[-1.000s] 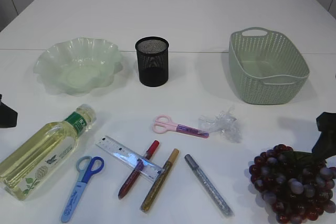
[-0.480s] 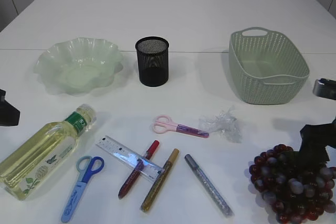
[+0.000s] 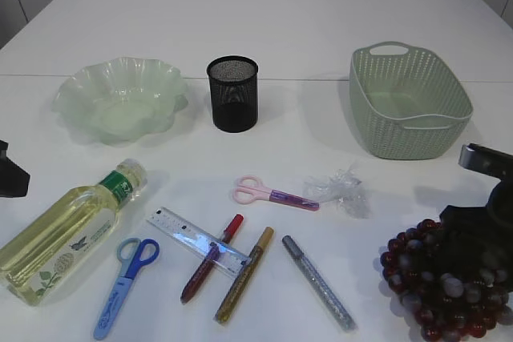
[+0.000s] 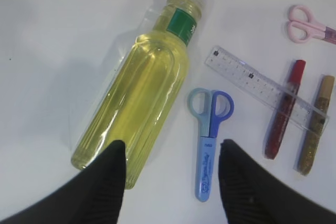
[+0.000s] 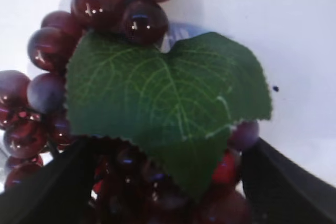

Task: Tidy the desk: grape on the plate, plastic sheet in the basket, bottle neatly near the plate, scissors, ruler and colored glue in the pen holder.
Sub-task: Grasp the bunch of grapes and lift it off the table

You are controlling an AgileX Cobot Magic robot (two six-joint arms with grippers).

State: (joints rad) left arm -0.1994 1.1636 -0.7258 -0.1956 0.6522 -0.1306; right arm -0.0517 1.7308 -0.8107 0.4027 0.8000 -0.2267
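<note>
Since a second ago the right arm has come in from the edge and dropped over the grape bunch [image 3: 445,290], so that its dark body covers the upper right of the fruit; the left arm has barely shifted at the left border, and nothing on the bench [image 3: 304,22] has changed place.

From the exterior view, the green plate [image 3: 120,102], the black mesh pen holder [image 3: 233,94] and the green basket [image 3: 409,102] all stand empty along the far side. The bottle [image 3: 68,230] lies on its side front left. Near it lie the blue scissors [image 3: 124,275], the ruler [image 3: 197,242] resting across the red glue pen [image 3: 210,259] and the gold glue pen [image 3: 244,275], and the silver glue pen [image 3: 317,282] beside them. The pink scissors [image 3: 264,193] and the crumpled plastic sheet [image 3: 341,190] lie mid-bench.

In the left wrist view, the left end effector [image 4: 170,174] hangs partly open and empty above the bottle's base and the blue scissors.

In the right wrist view, the right end effector [image 5: 168,182] stands wide open around the bunch, with the green leaf [image 5: 168,103] between its fingers and nothing gripped yet.

The risk is that closing on leaf or loose berries alone lets the bunch slip or tear during the long carry across to the plate.
</note>
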